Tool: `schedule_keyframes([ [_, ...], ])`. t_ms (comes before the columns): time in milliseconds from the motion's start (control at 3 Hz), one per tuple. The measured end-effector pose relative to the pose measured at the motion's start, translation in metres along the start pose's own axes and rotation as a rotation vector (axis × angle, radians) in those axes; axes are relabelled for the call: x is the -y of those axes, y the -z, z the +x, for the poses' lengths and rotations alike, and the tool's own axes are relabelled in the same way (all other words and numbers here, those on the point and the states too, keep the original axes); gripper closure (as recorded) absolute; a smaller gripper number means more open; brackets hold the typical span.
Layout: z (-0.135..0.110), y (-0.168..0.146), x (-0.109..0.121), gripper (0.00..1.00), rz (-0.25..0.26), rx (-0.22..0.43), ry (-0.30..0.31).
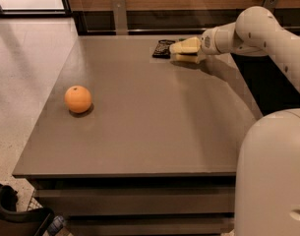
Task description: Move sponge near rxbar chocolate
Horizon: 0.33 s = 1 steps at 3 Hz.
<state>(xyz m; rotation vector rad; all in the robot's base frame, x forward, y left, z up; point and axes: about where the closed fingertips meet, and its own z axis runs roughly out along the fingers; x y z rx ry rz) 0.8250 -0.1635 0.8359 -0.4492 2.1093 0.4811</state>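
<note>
My gripper (185, 52) is at the far right part of the table, at the end of the white arm that reaches in from the right. It is open at the sponge (186, 46), of which mainly the pale yellow foam shows; the dark green top is mostly hidden. The sponge lies on the table. The rxbar chocolate (163, 48), a flat black bar with pale print, lies on the table just left of the sponge, a small gap away.
An orange (78, 99) sits on the left side of the grey table (149, 127). A wooden wall with a dark rail runs behind the far edge. The robot's white body (272, 176) fills the lower right.
</note>
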Motion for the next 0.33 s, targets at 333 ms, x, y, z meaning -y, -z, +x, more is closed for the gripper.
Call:
schedule_keyframes([
  [333, 0.0000, -0.0001, -0.0001, 0.00, 0.000, 0.000, 0.000],
])
